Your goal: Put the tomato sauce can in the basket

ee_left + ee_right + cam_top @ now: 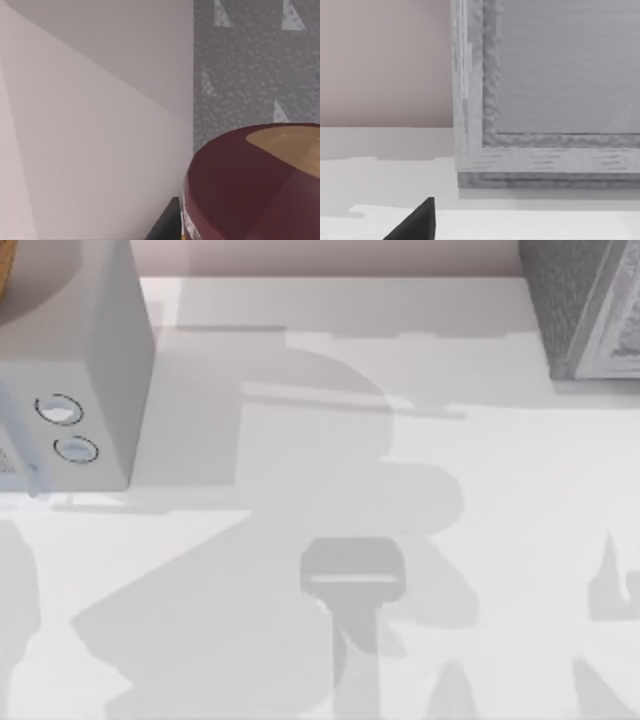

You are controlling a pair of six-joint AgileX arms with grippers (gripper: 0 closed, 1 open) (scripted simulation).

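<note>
Maroon-topped can (250, 185) sits directly beneath the left wrist camera, against a grey speckled surface. One dark fingertip (165, 222) lies just beside its rim; a grip is probable, but whether the left gripper is closed cannot be told. Right gripper: one fingertip (417, 222) over the table (480, 480), facing a grey box (545, 100); its state is likewise undetermined. Open table lies at centre.

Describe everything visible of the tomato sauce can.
The tomato sauce can shows in the left wrist view, very close to the camera. Its round top is dark maroon with a brown-tan patch toward one edge, smooth and slightly glossy. Just below the rim, a thin strip of its label shows white and red. A dark finger sits right beside its wall; contact cannot be confirmed. Behind it are a pale surface and a speckled grey panel.
</note>
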